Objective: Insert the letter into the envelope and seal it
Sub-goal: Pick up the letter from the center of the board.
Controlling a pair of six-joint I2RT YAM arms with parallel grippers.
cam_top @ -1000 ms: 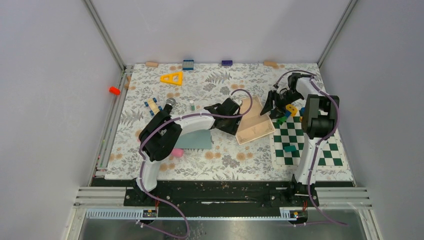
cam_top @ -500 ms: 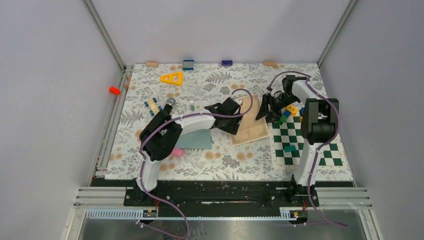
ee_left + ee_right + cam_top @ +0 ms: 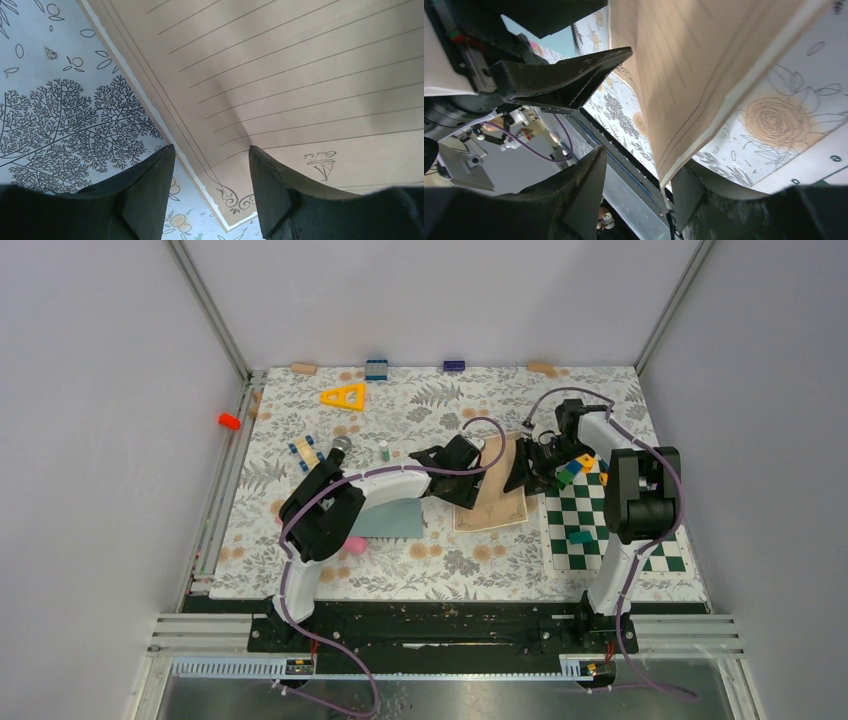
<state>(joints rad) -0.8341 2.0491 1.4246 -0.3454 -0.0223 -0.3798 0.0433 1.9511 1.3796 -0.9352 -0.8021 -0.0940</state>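
Note:
The letter, a tan lined sheet, lies at mid-table with its right edge lifted and bent up. My left gripper is open low over the sheet's left side; in the left wrist view the letter has a decorated corner showing between the open fingers of that gripper. My right gripper is open at the sheet's right edge. In the right wrist view the raised letter leans against one fingertip. The teal-grey envelope lies flat to the left, partly hidden under my left arm.
A green and white checkered mat with small coloured blocks lies at the right. A yellow triangle, blue blocks and wooden pieces sit near the back edge. A pink object lies by the envelope. An orange cylinder sits off the cloth at the left.
My right gripper has moved left and down against the letter's right edge, pushing the sheet left and curling that edge up. The left arm has stayed put.

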